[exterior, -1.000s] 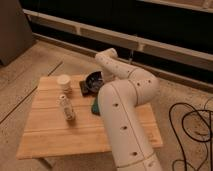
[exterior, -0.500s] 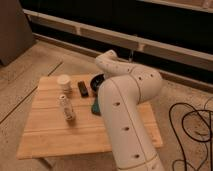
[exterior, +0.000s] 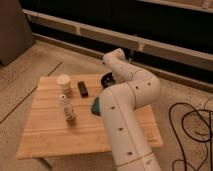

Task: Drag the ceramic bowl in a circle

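Arm [exterior: 125, 120]: thick and white, it rises at the near right edge of the worktop [exterior: 50, 137], bends at the far side and comes down toward the bowl.
Bottle [exterior: 67, 109]: small, clear and upright, left of the arm. It is in the same place as one second ago.
Green object [exterior: 95, 106]: flat and partly hidden by the arm. I cannot tell what it is.
Dark block [exterior: 82, 89] and white cup [exterior: 63, 81]: they stand apart from each other, and both are unmoved.
Ceramic bowl [exterior: 106, 79]: near the far edge of the worktop, just right of the block and half covered by the arm. It has shifted a little to the right and farther away in the last second.
Gripper [exterior: 110, 76]: at the bowl, with its jaws pressed together. Whether they pinch the rim is hidden.
Meaning: the drag seems to be under way on the far part of the circle, and most of the loop is probably not yet done.
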### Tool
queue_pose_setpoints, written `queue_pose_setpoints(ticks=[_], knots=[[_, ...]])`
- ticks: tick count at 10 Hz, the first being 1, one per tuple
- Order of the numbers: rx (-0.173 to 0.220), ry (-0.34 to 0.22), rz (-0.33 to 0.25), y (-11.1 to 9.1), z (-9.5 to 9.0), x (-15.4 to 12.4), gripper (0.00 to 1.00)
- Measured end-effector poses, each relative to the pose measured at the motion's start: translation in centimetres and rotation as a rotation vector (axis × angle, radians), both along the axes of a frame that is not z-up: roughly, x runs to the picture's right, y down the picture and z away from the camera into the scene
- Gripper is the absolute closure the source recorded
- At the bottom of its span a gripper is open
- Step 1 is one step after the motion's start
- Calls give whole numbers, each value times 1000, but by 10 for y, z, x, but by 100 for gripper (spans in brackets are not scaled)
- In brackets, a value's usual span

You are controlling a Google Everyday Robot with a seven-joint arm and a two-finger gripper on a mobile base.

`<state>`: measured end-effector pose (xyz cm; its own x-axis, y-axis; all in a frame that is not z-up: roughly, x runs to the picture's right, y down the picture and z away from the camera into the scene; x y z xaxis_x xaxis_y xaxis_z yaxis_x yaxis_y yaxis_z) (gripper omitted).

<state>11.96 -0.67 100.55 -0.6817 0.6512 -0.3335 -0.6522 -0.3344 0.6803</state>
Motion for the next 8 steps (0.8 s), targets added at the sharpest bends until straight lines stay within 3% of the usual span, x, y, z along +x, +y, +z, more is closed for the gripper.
queue_pose_setpoints(ticks=[4,8], knots=[[-5,-98,-140,-18,14,-80,100],[41,-212,-120,-33,16,-122,100]])
